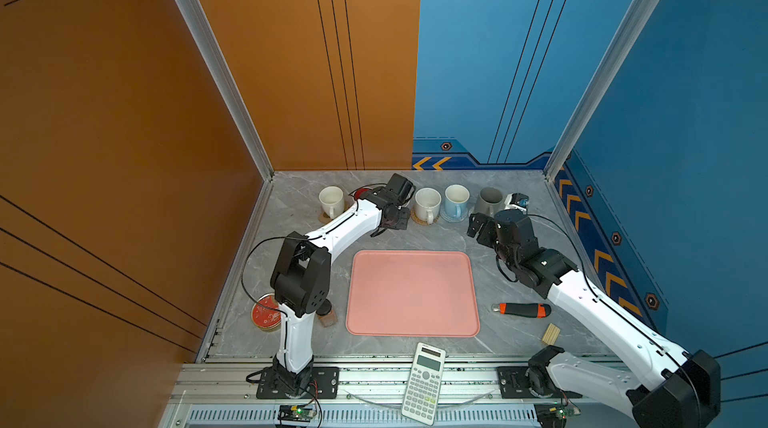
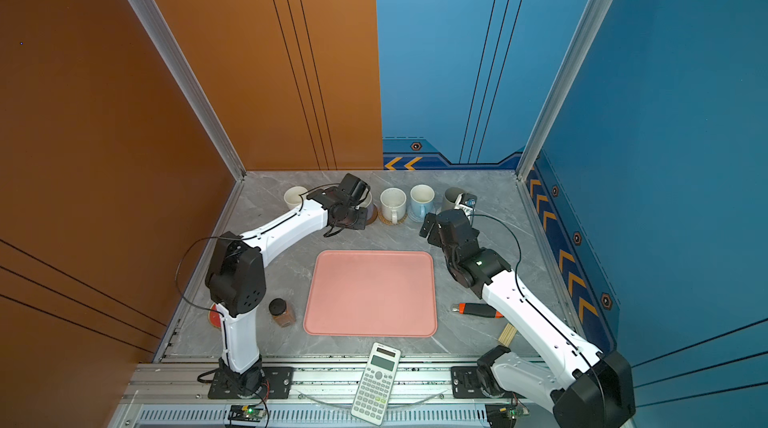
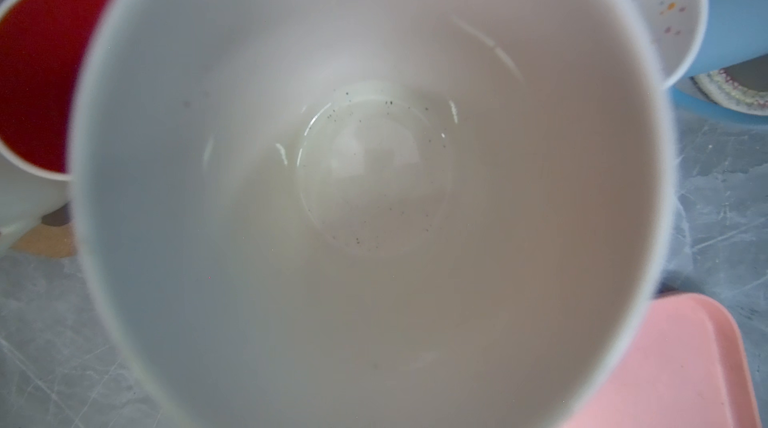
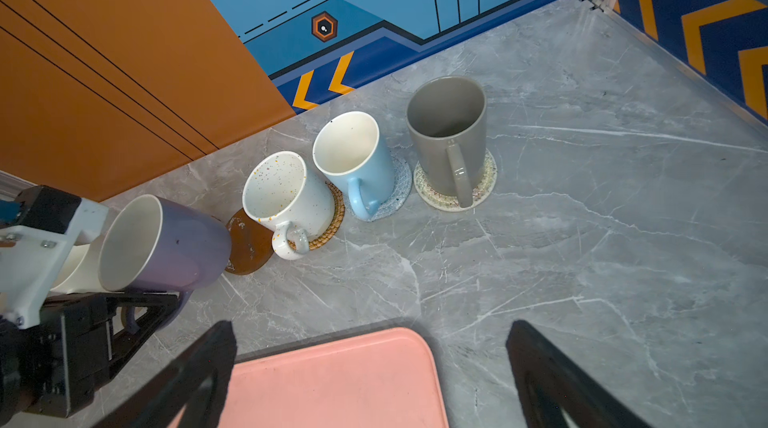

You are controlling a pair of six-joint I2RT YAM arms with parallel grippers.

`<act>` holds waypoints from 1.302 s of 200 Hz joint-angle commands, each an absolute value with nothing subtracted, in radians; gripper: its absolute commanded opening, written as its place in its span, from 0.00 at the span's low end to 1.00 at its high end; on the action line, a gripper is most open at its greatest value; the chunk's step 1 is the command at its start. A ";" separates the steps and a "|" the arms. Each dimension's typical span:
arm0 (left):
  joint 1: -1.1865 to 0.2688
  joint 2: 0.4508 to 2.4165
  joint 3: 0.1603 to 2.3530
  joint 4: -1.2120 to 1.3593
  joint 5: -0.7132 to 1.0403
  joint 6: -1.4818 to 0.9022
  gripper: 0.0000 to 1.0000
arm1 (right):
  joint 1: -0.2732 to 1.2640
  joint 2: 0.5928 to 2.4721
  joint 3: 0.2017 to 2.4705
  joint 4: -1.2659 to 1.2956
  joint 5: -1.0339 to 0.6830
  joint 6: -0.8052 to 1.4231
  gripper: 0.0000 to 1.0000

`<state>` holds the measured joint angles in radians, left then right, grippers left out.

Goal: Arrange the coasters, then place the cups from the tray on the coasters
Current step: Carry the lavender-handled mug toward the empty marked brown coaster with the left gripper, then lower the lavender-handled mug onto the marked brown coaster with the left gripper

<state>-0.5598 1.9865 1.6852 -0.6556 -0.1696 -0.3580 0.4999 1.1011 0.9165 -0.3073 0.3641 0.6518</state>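
Observation:
My left gripper (image 1: 392, 220) is shut on the handle of the lavender cup (image 4: 166, 243), which leans over the edge of a brown disc coaster (image 4: 249, 243); whether it rests there I cannot tell. The left wrist view is filled by that cup's pale inside (image 3: 374, 177), with the red-inside cup (image 3: 37, 73) beside it on a tan coaster (image 3: 45, 241). The white cup (image 1: 331, 199), speckled cup (image 1: 427, 204), light blue cup (image 1: 456, 199) and grey cup (image 1: 489, 201) stand on coasters along the back. My right gripper (image 1: 478, 226) hangs open above the pink tray's (image 1: 411, 293) far corner, holding nothing.
A red tin (image 1: 264, 313) and a brown jar (image 2: 281, 311) stand by the left arm's base. An orange-and-black tool (image 1: 521, 309) and a small wooden piece (image 1: 550, 332) lie right of the tray. A calculator (image 1: 424, 382) lies on the front rail.

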 commanded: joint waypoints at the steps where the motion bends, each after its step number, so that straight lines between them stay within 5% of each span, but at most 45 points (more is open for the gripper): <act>1: -0.540 2.006 1.756 -0.627 -0.158 -0.345 0.00 | 0.490 1.083 0.901 -0.330 0.349 0.649 1.00; 260: -0.492 2.240 1.970 -0.684 -0.138 -0.368 0.00 | 0.457 1.086 0.893 -0.331 0.322 0.655 1.00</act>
<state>-0.4976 2.2383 1.9247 -0.6949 -0.1497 -0.3630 0.4633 1.1011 0.9054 -0.3069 0.3351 0.6521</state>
